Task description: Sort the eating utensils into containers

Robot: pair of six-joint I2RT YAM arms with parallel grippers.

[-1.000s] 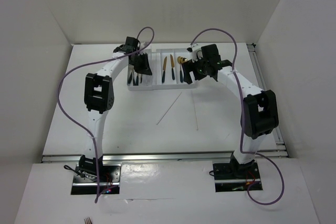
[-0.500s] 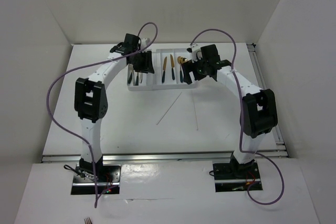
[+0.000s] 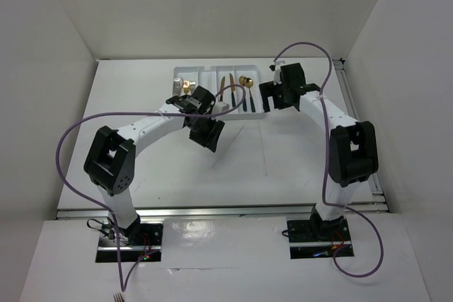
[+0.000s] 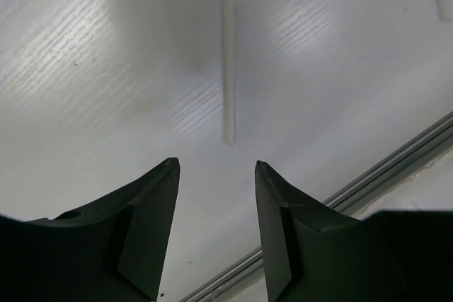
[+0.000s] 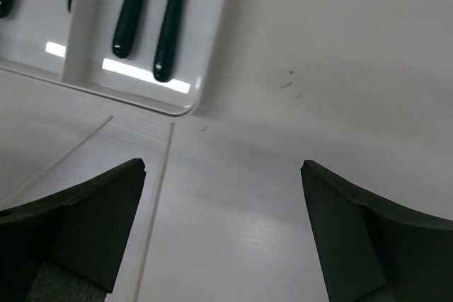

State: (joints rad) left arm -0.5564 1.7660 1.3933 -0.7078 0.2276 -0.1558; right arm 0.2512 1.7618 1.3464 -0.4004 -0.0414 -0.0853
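The white organiser tray (image 3: 219, 68) lies at the back centre and holds gold knives (image 3: 221, 91), a gold spoon (image 3: 245, 81) and other dark-handled utensils. Two pale chopsticks lie on the table in front of it; one (image 3: 264, 155) is in full view. My left gripper (image 3: 210, 139) is open and empty above the other chopstick (image 4: 228, 61), whose end lies just ahead of the gripper (image 4: 216, 164). My right gripper (image 3: 272, 101) is open and empty beside the tray's right front corner (image 5: 211, 44). Two dark handles (image 5: 170, 30) show in that slot, and both chopsticks (image 5: 152, 224) lie by the right gripper's (image 5: 223, 166) left finger.
White walls close in the table on the left, back and right. A metal rail (image 4: 382, 178) runs along the table's front edge, and another (image 3: 361, 132) along the right side. Purple cables loop over both arms.
My left arm has swung from above the tray's left slots forward to the chopstick on the table. My right gripper has moved right, off the tray to its right corner.
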